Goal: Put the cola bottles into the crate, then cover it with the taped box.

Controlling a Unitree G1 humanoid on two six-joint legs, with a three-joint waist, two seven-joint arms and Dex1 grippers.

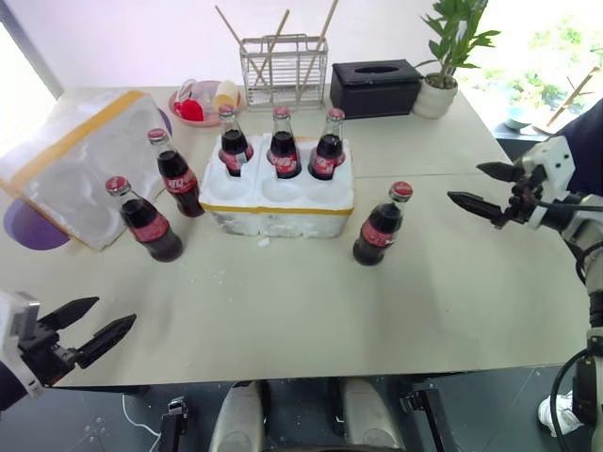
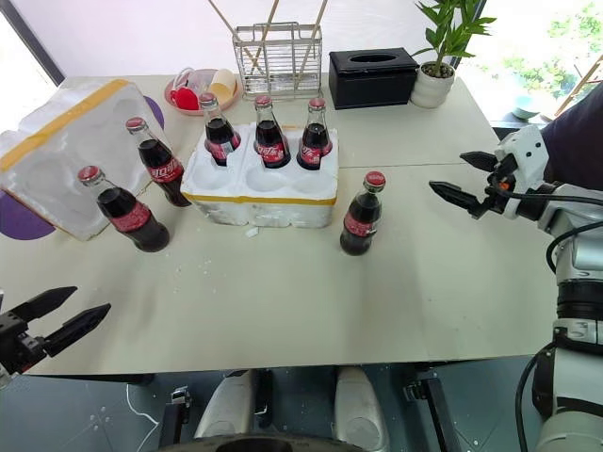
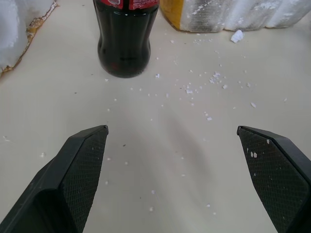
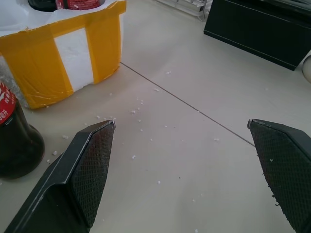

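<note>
The white styrofoam crate [image 1: 283, 224] with its yellow tape band sits mid-table. Three cola bottles [image 1: 284, 144] stand in its back row of wells. Three more stand on the table: two to the crate's left [image 1: 175, 174] [image 1: 146, 221] and one at its front right [image 1: 382, 226]. The taped box [image 1: 80, 165] lies tilted at the far left. My left gripper [image 1: 115, 312] hovers open at the near left table edge, facing the nearest left bottle [image 3: 126, 39]. My right gripper [image 1: 464, 183] is open to the right of the front-right bottle [image 4: 14, 141], apart from it.
Along the back stand a wire rack with chopsticks [image 1: 283, 61], a black tissue box [image 1: 375, 87], a potted plant [image 1: 443, 66] and a pink plate with small items [image 1: 203, 102]. A purple mat [image 1: 33, 226] lies under the taped box. Styrofoam crumbs dot the tabletop.
</note>
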